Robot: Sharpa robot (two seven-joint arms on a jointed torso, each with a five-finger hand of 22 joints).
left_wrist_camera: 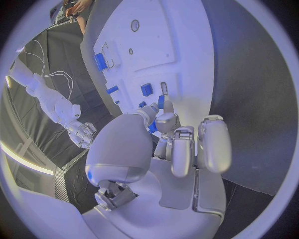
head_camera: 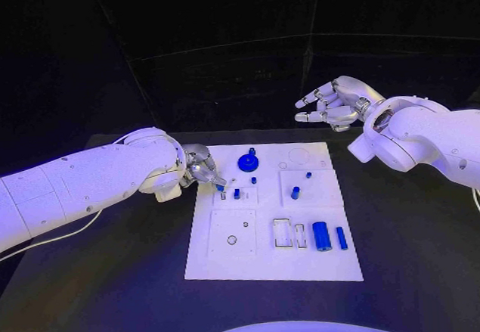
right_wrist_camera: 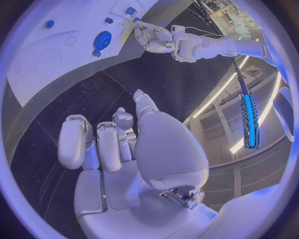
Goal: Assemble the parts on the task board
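A small blue part (head_camera: pixel 219 188) is being pinched between the fingers (left_wrist_camera: pixel 167 122) of the left hand (head_camera: pixel 201 168), right at the left edge of the task board (head_camera: pixel 257 267) on the table (head_camera: pixel 106 295). The right hand (head_camera: pixel 332 102) is being held above the table beyond the board's far right corner, fingers apart, nothing gripped. A round blue part (head_camera: pixel 247 162), a cylinder (head_camera: pixel 322 236) and a bar (head_camera: pixel 340 238) are lying on the board.
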